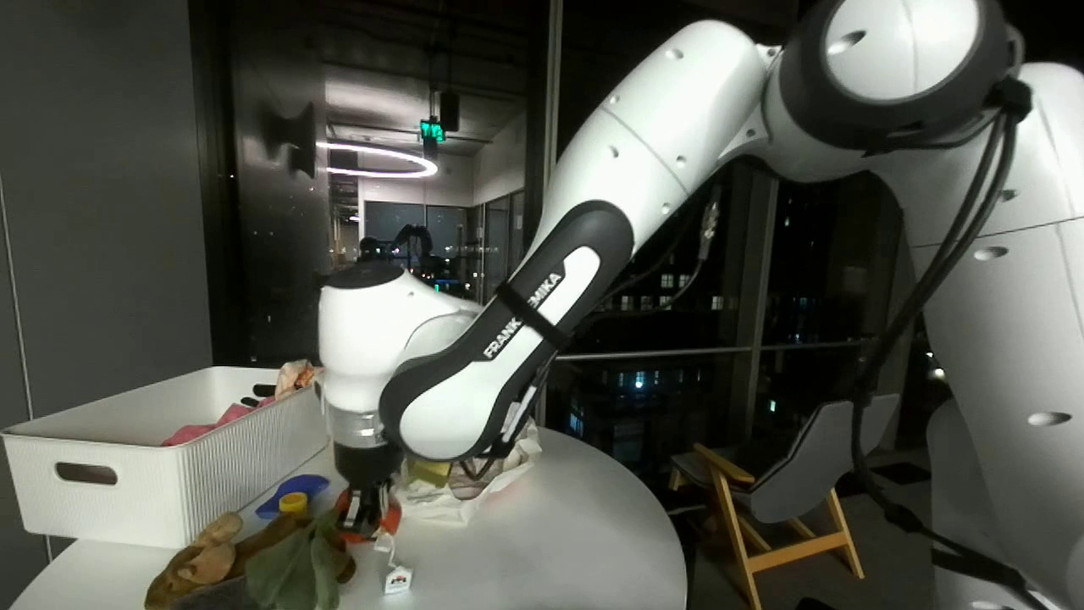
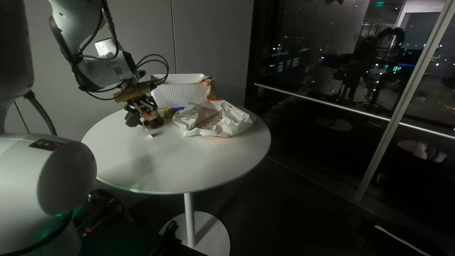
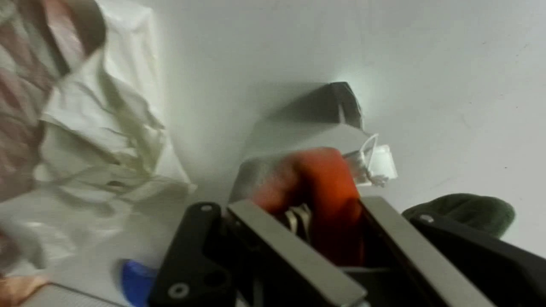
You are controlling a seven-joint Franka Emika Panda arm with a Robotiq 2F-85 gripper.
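Note:
My gripper (image 3: 320,238) points down low over the table, its two fingers pressed around a red-orange thing (image 3: 335,192) that looks soft. In both exterior views the gripper (image 1: 366,515) hides most of this thing, and patches of red show at its sides. White tags (image 3: 381,164) hang from it on a thin string. One house-shaped tag (image 1: 398,580) reaches down to the tabletop or just above it. Close beside the gripper lies a brown plush toy (image 1: 207,559) with a grey-green fabric thing lying over it (image 1: 296,566); in the wrist view a dark green end (image 3: 469,211) shows past the right finger.
A white ribbed basket (image 1: 246,479) holding pink cloth stands on the round white table (image 1: 542,534). Between basket and gripper lie a blue flat thing (image 1: 309,489) and a yellow piece (image 1: 293,502). A crumpled white paper bag (image 2: 234,121) sits alongside.

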